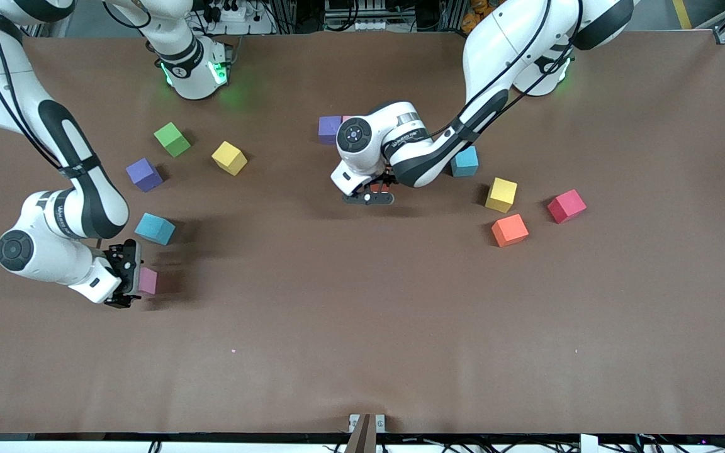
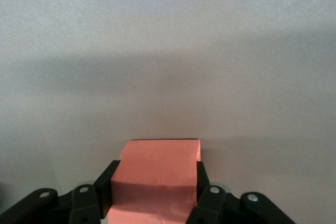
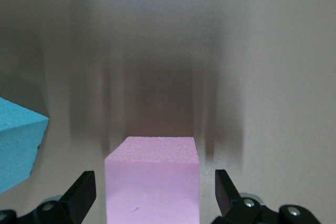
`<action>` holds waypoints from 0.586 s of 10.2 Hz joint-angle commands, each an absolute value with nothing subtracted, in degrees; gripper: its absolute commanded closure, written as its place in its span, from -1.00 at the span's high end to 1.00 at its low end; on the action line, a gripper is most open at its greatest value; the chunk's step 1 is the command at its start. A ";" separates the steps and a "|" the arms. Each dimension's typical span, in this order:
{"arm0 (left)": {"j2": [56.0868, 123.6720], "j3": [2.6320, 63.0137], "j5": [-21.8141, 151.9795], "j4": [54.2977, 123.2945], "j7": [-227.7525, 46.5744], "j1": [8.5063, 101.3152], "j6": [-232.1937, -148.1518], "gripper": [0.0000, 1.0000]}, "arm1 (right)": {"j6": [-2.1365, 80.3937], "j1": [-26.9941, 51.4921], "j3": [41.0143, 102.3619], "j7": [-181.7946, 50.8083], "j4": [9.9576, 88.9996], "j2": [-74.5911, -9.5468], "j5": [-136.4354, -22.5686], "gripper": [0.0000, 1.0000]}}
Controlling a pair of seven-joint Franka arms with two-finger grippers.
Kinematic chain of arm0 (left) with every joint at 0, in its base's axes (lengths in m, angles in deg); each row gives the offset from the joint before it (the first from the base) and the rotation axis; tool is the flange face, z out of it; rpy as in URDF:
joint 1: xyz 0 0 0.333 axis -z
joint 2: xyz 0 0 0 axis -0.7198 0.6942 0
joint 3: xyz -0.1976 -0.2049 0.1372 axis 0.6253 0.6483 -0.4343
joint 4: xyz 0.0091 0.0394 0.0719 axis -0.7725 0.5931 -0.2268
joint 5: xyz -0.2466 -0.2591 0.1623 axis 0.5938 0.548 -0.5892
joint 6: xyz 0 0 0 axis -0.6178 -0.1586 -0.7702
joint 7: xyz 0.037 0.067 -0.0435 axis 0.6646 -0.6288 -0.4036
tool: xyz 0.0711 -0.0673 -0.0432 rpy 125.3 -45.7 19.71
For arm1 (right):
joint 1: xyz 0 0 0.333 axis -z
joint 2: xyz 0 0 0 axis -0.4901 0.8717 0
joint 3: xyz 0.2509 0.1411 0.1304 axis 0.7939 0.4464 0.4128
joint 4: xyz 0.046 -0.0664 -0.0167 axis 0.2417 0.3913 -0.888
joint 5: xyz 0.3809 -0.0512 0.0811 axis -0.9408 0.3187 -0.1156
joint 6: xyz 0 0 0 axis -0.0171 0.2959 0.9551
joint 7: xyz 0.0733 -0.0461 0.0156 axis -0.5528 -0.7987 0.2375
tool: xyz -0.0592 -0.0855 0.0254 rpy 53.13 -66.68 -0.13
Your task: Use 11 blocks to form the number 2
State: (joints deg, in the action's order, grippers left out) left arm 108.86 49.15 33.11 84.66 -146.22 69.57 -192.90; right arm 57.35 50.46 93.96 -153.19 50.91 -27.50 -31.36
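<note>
My left gripper (image 1: 370,196) is over the middle of the table, shut on an orange cube (image 2: 157,171) that fills the space between its fingers (image 2: 105,187). My right gripper (image 1: 129,277) is low at the right arm's end of the table, open, with a pink cube (image 1: 148,281) between its fingers and a gap on each side (image 3: 152,182). Loose blocks: purple (image 1: 144,174), blue (image 1: 155,228), another purple (image 1: 330,128) with a pink sliver (image 1: 345,118) beside it, blue (image 1: 464,161), orange (image 1: 510,229), red (image 1: 566,206).
A green cube (image 1: 172,139) and a yellow cube (image 1: 229,157) lie near the purple one at the right arm's end. Another yellow cube (image 1: 501,194) sits by the orange and red ones. The blue cube's corner shows beside my right gripper (image 3: 16,140).
</note>
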 commanded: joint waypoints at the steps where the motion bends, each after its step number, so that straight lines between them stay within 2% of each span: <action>1: 108.91 48.69 32.89 83.83 -147.07 71.00 -192.45 -1.00 | 57.72 49.39 92.52 -151.96 49.60 -26.51 -32.64 1.00; 3: 108.91 48.60 32.89 84.00 -147.07 71.26 -192.45 -1.00 | 57.89 49.30 92.52 -151.87 49.60 -26.51 -32.46 0.95; 4: 108.91 48.60 32.89 84.01 -147.07 71.26 -192.45 -1.00 | 57.89 49.30 92.43 -151.87 49.60 -26.42 -32.55 0.77; 6: 108.91 48.60 32.89 84.27 -146.98 71.26 -192.45 -1.00 | 57.89 49.21 91.56 -151.87 49.60 -26.51 -32.81 0.23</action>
